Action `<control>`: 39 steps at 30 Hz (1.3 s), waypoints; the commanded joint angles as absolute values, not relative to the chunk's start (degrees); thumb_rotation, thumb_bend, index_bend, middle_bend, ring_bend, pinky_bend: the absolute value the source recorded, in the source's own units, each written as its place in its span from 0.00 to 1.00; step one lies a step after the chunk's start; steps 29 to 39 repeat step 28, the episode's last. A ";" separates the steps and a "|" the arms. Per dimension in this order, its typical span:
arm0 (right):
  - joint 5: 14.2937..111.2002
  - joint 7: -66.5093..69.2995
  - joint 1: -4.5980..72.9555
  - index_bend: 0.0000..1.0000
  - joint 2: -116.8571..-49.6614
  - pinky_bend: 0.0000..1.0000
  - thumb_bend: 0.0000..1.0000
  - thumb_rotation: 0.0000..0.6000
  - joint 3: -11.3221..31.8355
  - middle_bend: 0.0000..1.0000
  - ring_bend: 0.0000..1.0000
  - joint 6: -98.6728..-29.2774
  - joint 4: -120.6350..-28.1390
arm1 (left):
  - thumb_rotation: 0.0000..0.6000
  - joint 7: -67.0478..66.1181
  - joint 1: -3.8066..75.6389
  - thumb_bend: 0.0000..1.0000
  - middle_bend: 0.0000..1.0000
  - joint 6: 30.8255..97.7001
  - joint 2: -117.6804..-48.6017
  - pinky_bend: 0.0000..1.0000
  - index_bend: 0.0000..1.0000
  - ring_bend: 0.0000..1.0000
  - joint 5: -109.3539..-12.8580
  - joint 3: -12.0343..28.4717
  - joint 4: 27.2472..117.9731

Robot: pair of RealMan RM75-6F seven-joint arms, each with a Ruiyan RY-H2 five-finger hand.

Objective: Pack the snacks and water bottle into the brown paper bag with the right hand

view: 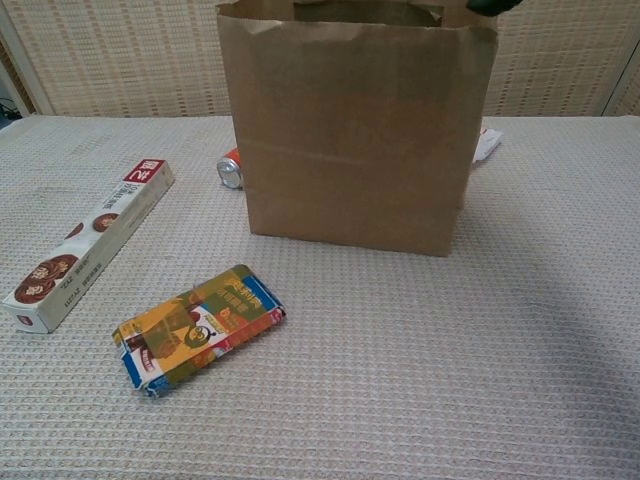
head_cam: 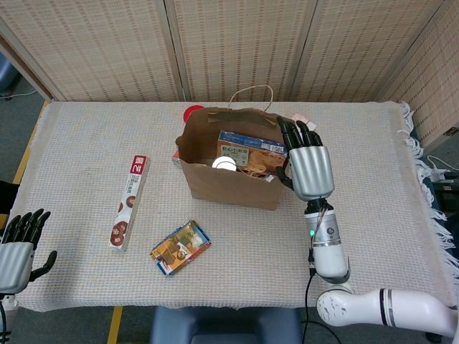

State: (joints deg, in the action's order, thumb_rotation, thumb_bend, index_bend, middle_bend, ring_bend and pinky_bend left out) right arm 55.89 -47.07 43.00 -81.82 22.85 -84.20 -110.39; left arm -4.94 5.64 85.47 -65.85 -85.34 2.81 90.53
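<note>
Head view is looking down into the brown paper bag (head_cam: 233, 188), where a snack box (head_cam: 251, 145) and a white bottle cap (head_cam: 224, 164) are sitting inside. Chest view is showing only the bag's front wall. The right hand (head_cam: 308, 163) is hovering at the bag's right edge, fingers spread, holding nothing. The left hand (head_cam: 17, 247) is resting open. A long box (view: 85, 243) and a snack packet (view: 195, 327) are lying on the table (view: 450, 380).

The upright brown paper bag (view: 355, 130) is matt and creased. The beige woven tablecloth (view: 420, 380) looks coarse, waffle-textured. The orange-and-blue snack packet (view: 197, 328) is glossy crinkled plastic. The long white biscuit box (view: 88, 243) is smooth, slightly glossy cardboard.
</note>
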 commanded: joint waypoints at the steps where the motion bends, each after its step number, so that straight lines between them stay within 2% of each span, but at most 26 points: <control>1: 64.14 -41.66 36.73 0.00 -74.96 0.23 0.17 1.00 16.47 0.15 0.09 -85.62 -116.68 | 1.00 -5.01 5.62 0.37 0.00 85.48 -65.85 0.00 0.00 0.00 -85.30 2.81 90.54; 6: 79.04 -33.64 27.25 0.00 -66.73 0.19 0.14 1.00 5.58 0.14 0.07 -89.77 -117.03 | 1.00 -5.38 5.59 0.37 0.00 85.54 -65.90 0.00 0.00 0.00 -85.26 2.83 90.67; 8: 84.12 -29.89 23.16 0.00 -64.65 0.16 0.13 1.00 1.23 0.13 0.05 -92.17 -114.46 | 1.00 -5.69 5.58 0.37 0.00 85.58 -65.95 0.00 0.00 0.00 -85.21 2.84 90.75; 12: 88.52 -23.63 16.90 0.00 -63.26 0.09 0.10 1.00 -4.23 0.09 0.01 -95.40 -107.61 | 1.00 -6.34 5.52 0.37 0.00 85.74 -66.09 0.00 0.00 0.00 -85.06 2.92 90.91; 17: 89.44 -20.44 14.32 0.00 -63.48 0.04 0.05 1.00 -5.97 0.02 0.00 -96.34 -103.98 | 1.00 -6.45 5.48 0.37 0.00 85.78 -66.12 0.00 0.00 0.00 -85.01 2.93 90.97; 19: 89.97 -17.31 11.75 0.00 -64.40 0.01 0.04 1.00 -7.36 0.00 0.00 -97.29 -99.22 | 1.00 -6.65 5.48 0.37 0.00 85.82 -66.17 0.00 0.00 0.00 -84.95 2.98 90.94; 20: 89.96 -16.44 10.17 0.00 -66.17 0.00 0.04 1.00 -7.62 0.00 0.00 -98.21 -93.69 | 1.00 -6.77 5.48 0.37 0.00 85.81 -66.22 0.00 0.00 0.00 -84.83 3.04 90.95; 23: 89.67 -15.62 8.83 0.00 -68.13 0.00 0.04 1.00 -7.26 0.00 0.00 -97.65 -88.65 | 1.00 -7.06 5.44 0.37 0.00 85.89 -66.26 0.00 0.00 0.00 -84.82 3.04 91.05; 28: 89.38 -14.42 8.23 0.00 -68.72 0.00 0.04 1.00 -5.63 0.00 0.00 -96.65 -87.85 | 1.00 -7.01 5.39 0.37 0.00 85.91 -66.23 0.00 0.00 0.00 -84.77 3.04 91.11; 39: 89.38 -14.42 8.23 0.00 -68.72 0.00 0.04 1.00 -5.63 0.00 0.00 -96.65 -87.85 | 1.00 -7.01 5.39 0.37 0.00 85.91 -66.23 0.00 0.00 0.00 -84.77 3.04 91.11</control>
